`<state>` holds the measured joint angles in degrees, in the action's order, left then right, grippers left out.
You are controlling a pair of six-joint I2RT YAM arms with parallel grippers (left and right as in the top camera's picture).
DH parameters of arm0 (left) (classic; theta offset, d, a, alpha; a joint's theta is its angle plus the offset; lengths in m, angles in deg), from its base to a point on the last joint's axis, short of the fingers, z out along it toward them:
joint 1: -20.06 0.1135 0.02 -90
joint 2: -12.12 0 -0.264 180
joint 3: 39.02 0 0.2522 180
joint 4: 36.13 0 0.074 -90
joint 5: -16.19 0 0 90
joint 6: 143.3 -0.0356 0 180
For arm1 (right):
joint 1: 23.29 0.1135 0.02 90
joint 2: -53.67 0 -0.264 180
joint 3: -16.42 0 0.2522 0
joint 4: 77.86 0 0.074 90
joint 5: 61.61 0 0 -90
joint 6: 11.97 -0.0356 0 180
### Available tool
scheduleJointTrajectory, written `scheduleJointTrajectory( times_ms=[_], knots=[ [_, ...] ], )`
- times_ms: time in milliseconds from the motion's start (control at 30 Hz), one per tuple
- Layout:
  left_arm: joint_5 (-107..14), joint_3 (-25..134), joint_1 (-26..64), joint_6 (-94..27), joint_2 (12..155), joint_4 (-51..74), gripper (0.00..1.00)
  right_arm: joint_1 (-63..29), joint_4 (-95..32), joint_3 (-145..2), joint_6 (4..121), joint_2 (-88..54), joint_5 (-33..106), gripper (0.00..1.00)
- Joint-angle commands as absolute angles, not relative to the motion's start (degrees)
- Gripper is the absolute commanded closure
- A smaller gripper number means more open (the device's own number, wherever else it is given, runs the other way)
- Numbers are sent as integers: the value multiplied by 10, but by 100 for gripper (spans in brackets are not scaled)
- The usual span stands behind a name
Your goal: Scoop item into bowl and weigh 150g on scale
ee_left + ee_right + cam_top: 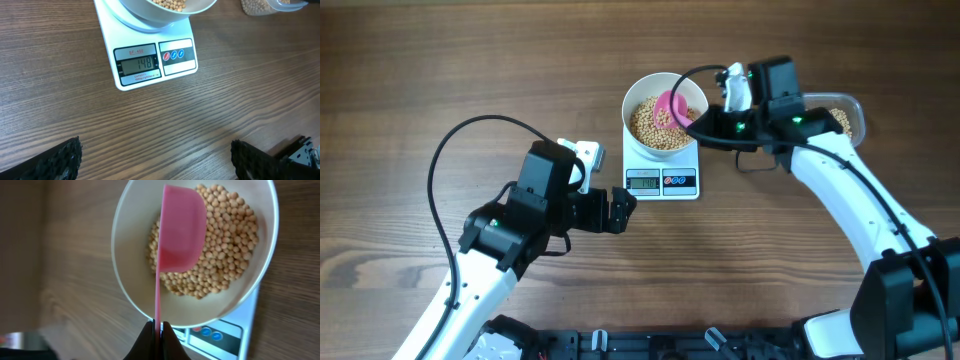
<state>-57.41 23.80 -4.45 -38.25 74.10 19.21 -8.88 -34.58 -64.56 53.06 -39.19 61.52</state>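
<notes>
The white bowl (638, 95) stands on the white scale (663, 180), with tan beans (655, 128) heaped inside. My right gripper (158, 326) is shut on the thin handle of a pink scoop (181, 230), whose cup hangs tipped on edge over the beans (225, 240) in the bowl (125, 255). In the overhead view the scoop (671, 106) sits over the bowl's right half, just left of the right gripper (702, 122). The scale's display (136, 62) reads 148. My left gripper (623, 211) hangs open above the table below and left of the scale (150, 70), nothing between its fingers (250, 160).
A clear plastic tub (848, 118) with more beans sits at the back right, partly under my right arm; its corner (260, 6) shows in the left wrist view. Bare wooden table (410, 90) lies all around.
</notes>
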Motion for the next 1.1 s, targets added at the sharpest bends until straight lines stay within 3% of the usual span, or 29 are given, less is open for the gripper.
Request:
scheduleJointTrajectory(
  times_ms=[0,433,700,1067],
  knots=[
    [-569,244,-41,-394,742,190,0,-119,-370,-655,488,-398,733,96],
    [-569,244,-41,-394,742,190,0,-203,-436,-655,448,-398,864,96],
    [-569,244,-41,-394,742,190,0,-215,-506,-655,397,-398,863,96],
    [-569,244,-41,-394,742,190,0,-374,-540,-656,347,-367,890,96]
  ],
)
